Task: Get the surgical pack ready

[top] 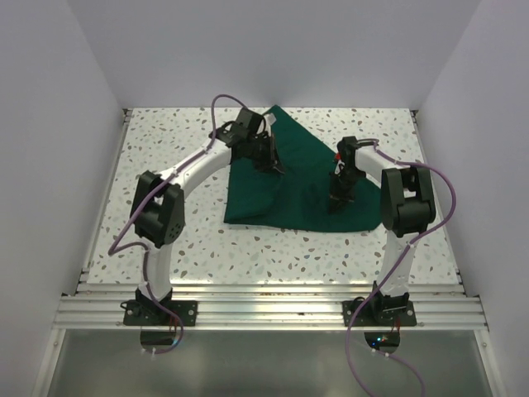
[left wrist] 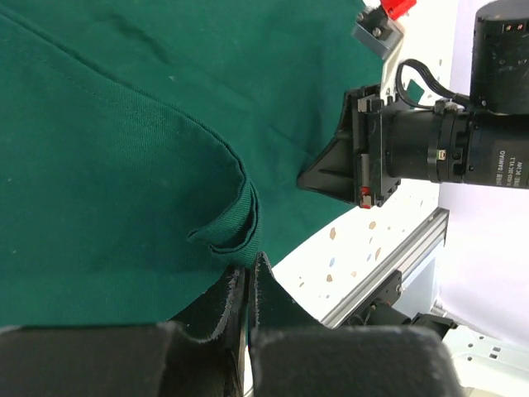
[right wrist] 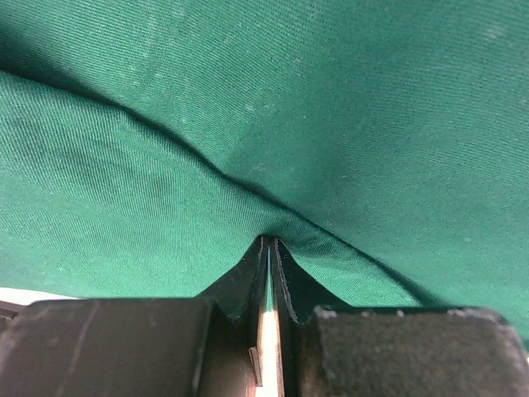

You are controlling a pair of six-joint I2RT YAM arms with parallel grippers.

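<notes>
The surgical pack shows as a dark green cloth drape (top: pixel 302 169) lying in a rough triangle across the back middle of the table; anything under it is hidden. My left gripper (top: pixel 273 165) is raised over the drape's left part, shut on a small raised fold of the cloth (left wrist: pixel 235 236) at its tips (left wrist: pixel 248 263). My right gripper (top: pixel 337 203) is down on the drape's right front part. In the right wrist view it (right wrist: pixel 269 244) is shut on a ridge of the green cloth (right wrist: pixel 331 107). The right arm's wrist (left wrist: pixel 430 149) shows across the drape in the left wrist view.
The white speckled table (top: pixel 165 149) is bounded by white walls on three sides. An aluminium rail (top: pixel 264 306) carrying both arm bases runs along the near edge. Purple cables (top: pixel 446 194) loop off each arm.
</notes>
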